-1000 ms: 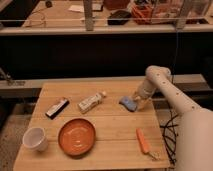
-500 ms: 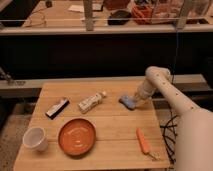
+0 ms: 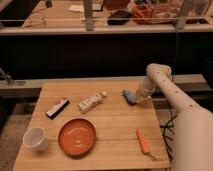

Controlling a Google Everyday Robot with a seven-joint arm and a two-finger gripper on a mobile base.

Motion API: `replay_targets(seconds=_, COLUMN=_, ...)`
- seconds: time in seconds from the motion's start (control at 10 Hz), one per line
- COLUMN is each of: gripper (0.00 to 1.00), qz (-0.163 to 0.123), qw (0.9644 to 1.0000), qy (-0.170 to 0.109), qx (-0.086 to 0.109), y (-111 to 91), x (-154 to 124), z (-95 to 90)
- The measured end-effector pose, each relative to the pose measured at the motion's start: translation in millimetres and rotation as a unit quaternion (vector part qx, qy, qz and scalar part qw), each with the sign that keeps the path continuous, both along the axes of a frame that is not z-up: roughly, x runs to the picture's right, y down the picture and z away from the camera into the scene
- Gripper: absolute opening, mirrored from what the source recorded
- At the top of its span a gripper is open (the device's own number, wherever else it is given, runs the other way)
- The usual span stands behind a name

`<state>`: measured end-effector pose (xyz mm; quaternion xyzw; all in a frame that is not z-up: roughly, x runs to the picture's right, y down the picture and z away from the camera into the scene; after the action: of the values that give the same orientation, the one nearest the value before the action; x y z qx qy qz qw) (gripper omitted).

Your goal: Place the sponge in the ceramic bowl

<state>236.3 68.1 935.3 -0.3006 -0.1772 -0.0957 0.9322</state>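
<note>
- The sponge (image 3: 129, 95), a small blue pad, sits at the back right of the wooden table (image 3: 115, 125), well apart from the ceramic bowl (image 3: 77, 136), which stands empty near the front left.
- The gripper (image 3: 136, 96) is down at the sponge's right end and meets it. Whether it is clamped on the pad or merely touching it cannot be told.
- Against the frame half a second earlier, sponge and gripper appear a touch higher and farther right in the view, and the white arm (image 3: 170, 92) has shifted slightly with them. Everything else on the table lies as it did.
- Between sponge and bowl, a small bottle (image 3: 91, 102) lies on its side. A dark flat object (image 3: 57, 108) lies left of it, and a white cup (image 3: 35, 138) stands just beside the bowl on its left.
- An orange-handled tool (image 3: 143, 141) lies near the front right corner.
- Behind the table the room is dark. A pale ledge runs along its far edge, and a lit counter above holds blurred clutter.
- The robot's body is cut off by the right and bottom edges, and the gripper's tip is partly lost against the sponge.
</note>
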Motion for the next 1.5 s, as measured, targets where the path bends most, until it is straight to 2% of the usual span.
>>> replay_targets(seconds=0.1, gripper=0.37, qz=-0.001, qw=1.0, qy=0.001, qx=0.002, y=-1.5, x=1.3, z=0.2)
replay_targets(seconds=0.2, gripper=0.38, qz=-0.003, qw=1.0, qy=0.002, qx=0.005, y=-1.7, x=0.8, z=3.9)
replay_targets(seconds=0.4, gripper=0.29, qz=-0.021, qw=0.9997, qy=0.002, qx=0.01, y=-4.0, x=1.2, z=2.5)
replay_targets(seconds=0.6, gripper=0.1, qz=-0.058, qw=0.9982, qy=-0.006, qx=0.016, y=0.5, x=-13.4, z=-20.7)
replay_targets(seconds=0.7, gripper=0.01, qz=-0.078, qw=0.9966, qy=-0.009, qx=0.022, y=9.7, x=-33.4, z=-43.4)
replay_targets(seconds=0.8, gripper=0.0, qz=-0.085, qw=0.9961, qy=-0.01, qx=0.024, y=16.9, x=-44.5, z=-54.9)
replay_targets(seconds=1.0, gripper=0.0, qz=-0.107, qw=0.9938, qy=-0.012, qx=0.029, y=31.9, x=-62.8, z=-78.0)
replay_targets(seconds=1.2, gripper=0.01, qz=-0.133, qw=0.9904, qy=-0.021, qx=0.031, y=30.4, x=-91.4, z=-98.5)
replay_targets(seconds=1.3, gripper=0.09, qz=-0.134, qw=0.9903, qy=-0.022, qx=0.031, y=33.2, x=-110.6, z=-110.1)
replay_targets(seconds=1.5, gripper=0.26, qz=-0.132, qw=0.9904, qy=-0.023, qx=0.034, y=34.4, x=-130.0, z=-111.1)
